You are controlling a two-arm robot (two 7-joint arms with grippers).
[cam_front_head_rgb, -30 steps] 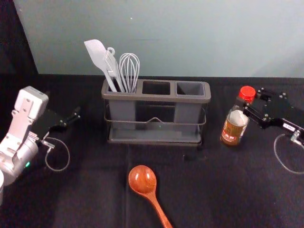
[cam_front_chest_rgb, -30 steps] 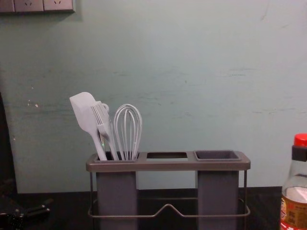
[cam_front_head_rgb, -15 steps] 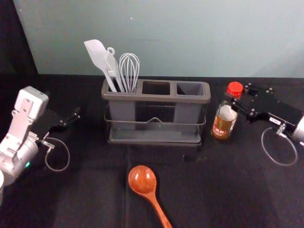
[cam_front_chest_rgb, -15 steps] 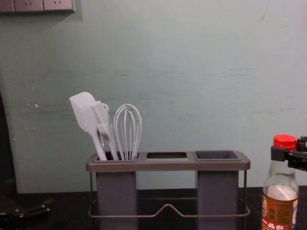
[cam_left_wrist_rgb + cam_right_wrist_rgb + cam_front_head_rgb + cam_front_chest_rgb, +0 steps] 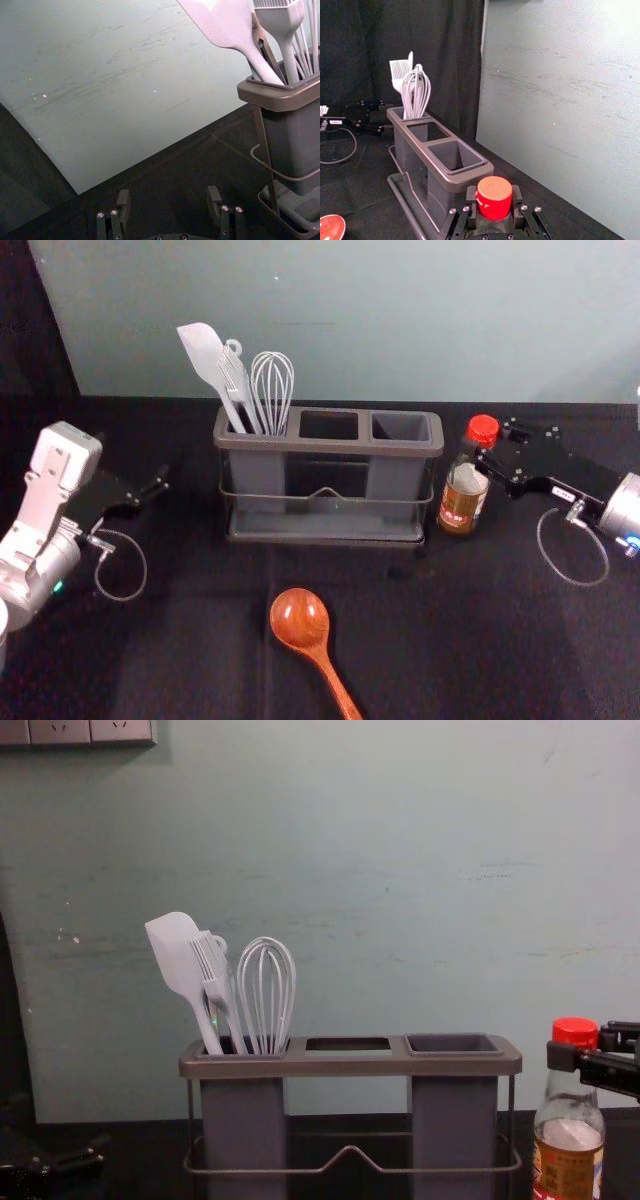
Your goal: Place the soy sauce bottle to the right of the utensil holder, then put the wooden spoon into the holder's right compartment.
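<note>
The soy sauce bottle (image 5: 463, 498) is close to the right side of the grey utensil holder (image 5: 330, 445), roughly upright. My right gripper (image 5: 487, 455) is shut on its neck below the red cap; in the right wrist view, the right gripper (image 5: 493, 194) has a finger on either side of the cap (image 5: 494, 197). Whether the base touches the table cannot be told. The wooden spoon (image 5: 300, 620) lies in front of the holder, bowl toward it. The holder's right compartment (image 5: 453, 1044) is empty. My left gripper (image 5: 158, 488) is parked at the left; the left gripper (image 5: 168, 202) stands open with nothing between its fingers.
A white spatula (image 5: 178, 955), a brush (image 5: 215, 970) and a whisk (image 5: 266, 995) stand in the holder's left compartment. A pale wall (image 5: 350, 320) rises behind the dark table (image 5: 180, 640). Thin cables loop from both wrists.
My right gripper has carried the bottle leftward, closer to the holder, and in the chest view the bottle has lately sunk a little. The left arm, holder and spoon have stayed put.
</note>
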